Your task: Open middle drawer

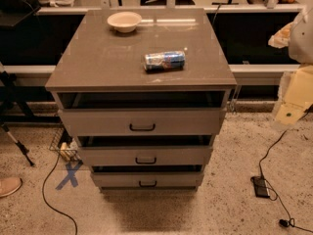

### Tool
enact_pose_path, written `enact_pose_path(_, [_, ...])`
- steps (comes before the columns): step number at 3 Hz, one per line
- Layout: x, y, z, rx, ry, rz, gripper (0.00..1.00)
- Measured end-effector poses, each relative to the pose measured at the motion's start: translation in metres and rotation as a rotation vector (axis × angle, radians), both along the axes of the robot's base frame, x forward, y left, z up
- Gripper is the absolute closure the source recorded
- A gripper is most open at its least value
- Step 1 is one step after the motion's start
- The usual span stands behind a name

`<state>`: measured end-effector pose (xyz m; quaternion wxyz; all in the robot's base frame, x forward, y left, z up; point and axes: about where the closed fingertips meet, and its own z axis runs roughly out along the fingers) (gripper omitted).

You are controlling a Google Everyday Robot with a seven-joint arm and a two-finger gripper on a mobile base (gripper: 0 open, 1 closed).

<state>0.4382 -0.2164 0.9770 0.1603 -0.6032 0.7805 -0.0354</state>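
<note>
End effector (292, 102) at right edge, well apart from middle drawer (107, 155); grip state: cannot tell. Approach black handle (145, 160) squarely, pull straight.

Dim, warm overhead light; glare streaks the cabinet top (98, 58); dark shadow pools on the floor (146, 212) below; the gripper (293, 99), at the right edge, looks washed pale.

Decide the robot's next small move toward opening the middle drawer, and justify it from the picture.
Probably bring the gripper, now at the picture's right edge away from the cabinet, leftward and down to the black handle of the middle drawer: it must reach that handle before pulling.
</note>
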Motion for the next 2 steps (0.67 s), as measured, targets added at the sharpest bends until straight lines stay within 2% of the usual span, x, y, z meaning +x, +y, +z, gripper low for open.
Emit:
enact_pose_path(1, [0.0, 0.0, 0.0, 0.0, 0.0, 0.0, 0.0])
enact_pose_path(2, [0.0, -0.009, -0.02, 0.038, 0.03, 0.005, 0.0])
